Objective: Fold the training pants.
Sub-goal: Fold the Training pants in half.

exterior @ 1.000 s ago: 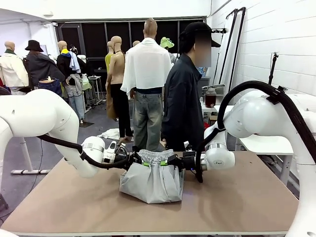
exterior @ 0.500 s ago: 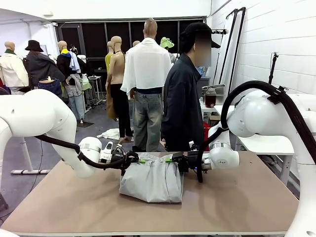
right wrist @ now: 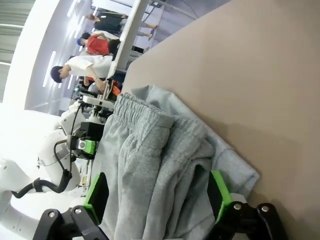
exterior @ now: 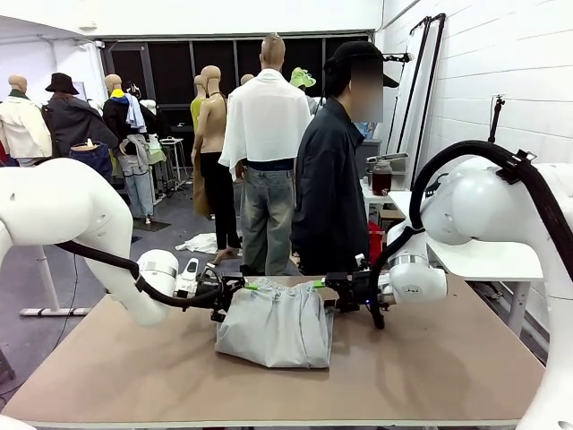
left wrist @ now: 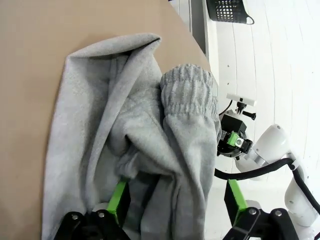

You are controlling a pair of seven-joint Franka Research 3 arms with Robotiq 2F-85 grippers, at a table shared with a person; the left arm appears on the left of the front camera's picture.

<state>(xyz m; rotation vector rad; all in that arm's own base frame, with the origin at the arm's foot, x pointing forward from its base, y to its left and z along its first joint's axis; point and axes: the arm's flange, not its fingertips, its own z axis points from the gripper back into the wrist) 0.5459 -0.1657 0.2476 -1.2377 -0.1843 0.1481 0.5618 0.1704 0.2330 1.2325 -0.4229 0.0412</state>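
Note:
The training pants [exterior: 275, 324], light grey with a gathered waistband, lie in a folded heap on the middle of the table. My left gripper [exterior: 243, 288] sits at the heap's far left corner and my right gripper [exterior: 324, 287] at its far right corner. In the left wrist view my left gripper [left wrist: 175, 192] stands open, its green fingers wide apart with loose folds of the training pants [left wrist: 125, 115] between them. The right wrist view shows my right gripper [right wrist: 157, 192] open in the same way over the waistband of the training pants [right wrist: 145, 145].
A person [exterior: 329, 170] in a dark jacket stands at the far edge of the table [exterior: 430, 358]. A black mesh basket [left wrist: 229, 9] hangs off beyond the table. Bare tabletop lies in front of and on both sides of the heap.
Both grippers have opened and let go of the waistband they held. The cloth has hardly moved, and the two arms have drawn slightly apart.

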